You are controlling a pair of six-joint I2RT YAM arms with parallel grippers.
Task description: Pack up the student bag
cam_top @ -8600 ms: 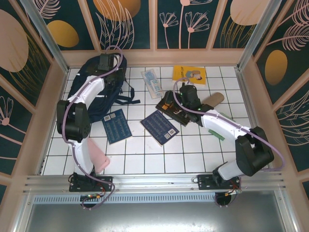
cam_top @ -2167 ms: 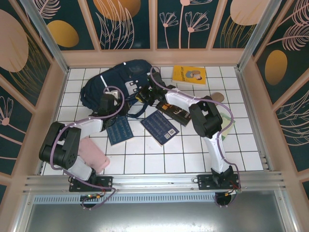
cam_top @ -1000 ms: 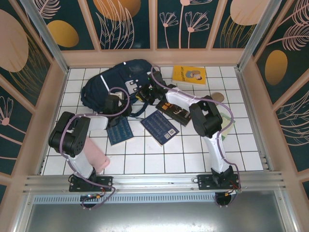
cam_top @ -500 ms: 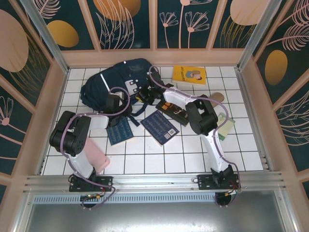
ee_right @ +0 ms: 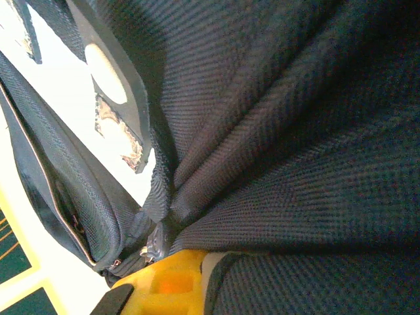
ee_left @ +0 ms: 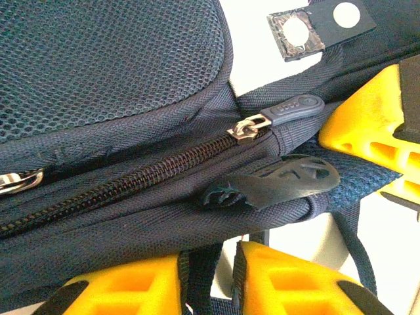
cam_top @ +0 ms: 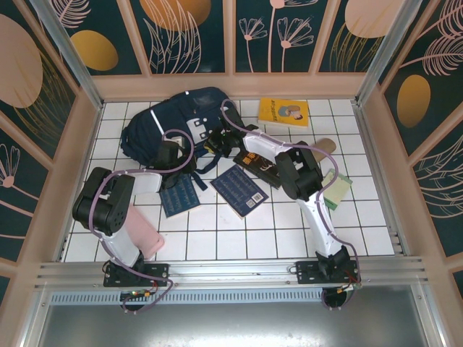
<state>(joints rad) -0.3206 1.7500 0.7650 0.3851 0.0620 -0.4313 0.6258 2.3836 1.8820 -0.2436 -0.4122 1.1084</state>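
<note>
The student bag (cam_top: 173,119), a large navy-blue backpack, lies at the back left of the tiled floor. My left gripper (cam_top: 172,156) is at its near edge. In the left wrist view the yellow fingers (ee_left: 118,295) stand narrowly open (ee_left: 226,256) with a dark strap (ee_left: 200,269) between them and a slit of white floor showing. Just above runs the closed zipper (ee_left: 131,177) with its grey pull (ee_left: 292,108). My right gripper (cam_top: 215,137) is at the bag's right corner, shut (ee_right: 210,262) on bunched navy fabric (ee_right: 275,164).
A yellow book (cam_top: 283,112) lies at the back right. A black book (cam_top: 260,166), two navy booklets (cam_top: 178,194) (cam_top: 239,189), a pink case (cam_top: 141,231) and a pale green pad (cam_top: 336,186) lie on the tiles. Walls close three sides.
Since the earliest frame the bag has shifted right and turned, and both grippers have come to its near edge. Over the last second the right arm's elbow swung slightly; the left jaws narrowed.
</note>
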